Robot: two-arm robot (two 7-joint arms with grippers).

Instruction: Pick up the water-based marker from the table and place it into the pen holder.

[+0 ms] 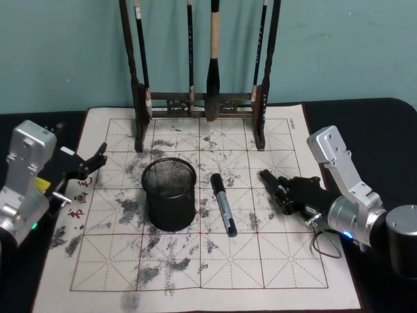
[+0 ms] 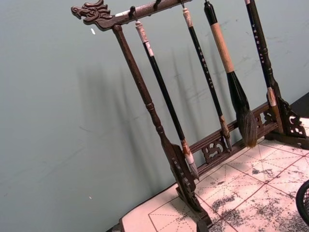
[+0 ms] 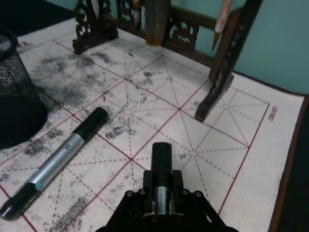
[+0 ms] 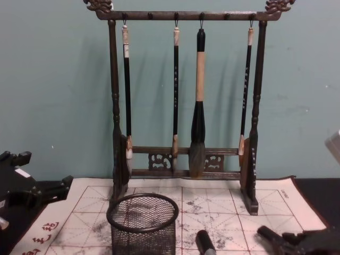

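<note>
The water-based marker (image 1: 223,204), grey with a black cap, lies flat on the ink-smudged gridded mat (image 1: 293,261) covering the table. It sits just right of the pen holder (image 1: 169,193), a black wire-mesh cup standing upright and empty. In the right wrist view the marker (image 3: 58,162) lies between the pen holder (image 3: 14,96) and my right gripper (image 3: 161,150). That right gripper (image 1: 266,175) hovers low over the mat, right of the marker, shut and holding a second black-capped marker. My left gripper (image 1: 94,160) rests at the mat's left edge, left of the cup.
A tall dark wooden brush rack (image 1: 195,101) hung with several brushes stands on the mat's far edge, behind the cup. Bare dark tabletop (image 1: 378,124) flanks the mat. A teal wall closes off the back.
</note>
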